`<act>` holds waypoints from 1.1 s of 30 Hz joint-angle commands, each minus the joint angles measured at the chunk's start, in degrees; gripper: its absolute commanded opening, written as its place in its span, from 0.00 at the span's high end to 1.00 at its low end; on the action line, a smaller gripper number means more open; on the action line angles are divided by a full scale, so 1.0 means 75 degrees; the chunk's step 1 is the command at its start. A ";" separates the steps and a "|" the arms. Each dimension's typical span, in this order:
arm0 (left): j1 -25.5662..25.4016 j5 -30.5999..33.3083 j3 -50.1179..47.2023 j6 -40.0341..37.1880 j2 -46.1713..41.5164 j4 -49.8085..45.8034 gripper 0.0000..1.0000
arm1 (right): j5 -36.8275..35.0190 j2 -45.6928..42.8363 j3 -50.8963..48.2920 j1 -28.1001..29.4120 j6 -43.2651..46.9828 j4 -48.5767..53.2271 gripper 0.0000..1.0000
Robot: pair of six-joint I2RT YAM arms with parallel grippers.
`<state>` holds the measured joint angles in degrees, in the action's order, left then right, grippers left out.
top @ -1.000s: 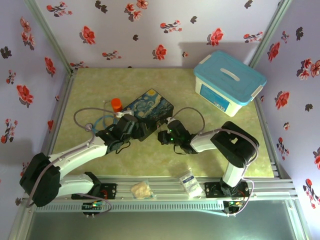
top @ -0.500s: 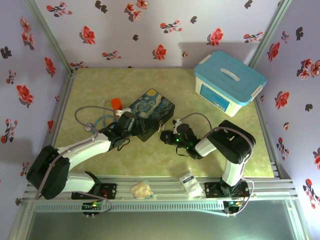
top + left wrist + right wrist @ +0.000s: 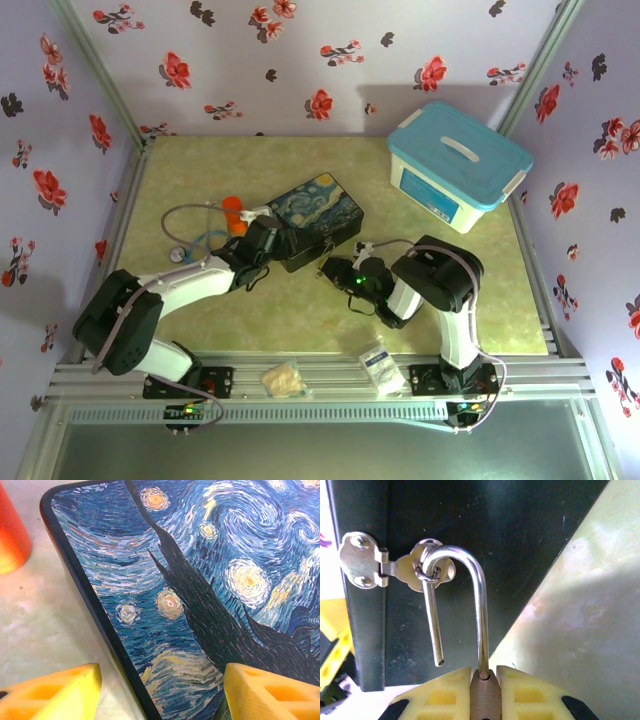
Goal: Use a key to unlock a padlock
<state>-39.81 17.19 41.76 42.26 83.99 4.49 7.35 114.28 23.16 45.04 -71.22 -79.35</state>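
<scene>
The right pincer (image 3: 485,680) is clenching the tiny brass-gold padlock (image 3: 485,702), its body mostly hiding between yellow fingers (image 3: 440,695). Its silver shackle is hanging open through the metal hasp (image 3: 395,569) of the starry painted box (image 3: 215,580). The left pincer (image 3: 160,687) is straddling that box's corner, released.

A painted box (image 3: 318,215) sits mid-bench (image 3: 300,320), with an orange cylinder (image 3: 233,211) just beside its left end. The left jaws are at the box's near left corner. The right jaws — their arm folded tight — point at its near right side. A blue-lidded tub (image 3: 458,165) stands far right, well apart. A white-blue packet (image 3: 378,364) and a beige packet (image 3: 283,378) lie on the front rail (image 3: 330,385).
</scene>
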 commanded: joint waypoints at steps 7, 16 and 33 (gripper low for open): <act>0.0104 0.0307 -0.0066 -0.0453 0.0506 -0.0431 0.38 | -0.2066 0.0551 0.0263 0.0259 -0.0971 0.0003 1.00; 0.0098 0.0281 -0.0047 -0.0537 0.0621 -0.0416 0.39 | -0.2792 0.0521 0.0591 0.0295 -0.1268 -0.0012 1.00; 0.0134 0.0279 -0.0095 -0.0535 0.0599 -0.0374 0.41 | -0.3087 -0.0019 0.0324 -0.0186 -0.0919 -0.0014 1.00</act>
<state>-39.72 17.43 42.39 40.10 86.08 7.99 -13.63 115.28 25.91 44.45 -79.05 -79.59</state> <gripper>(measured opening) 0.593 0.135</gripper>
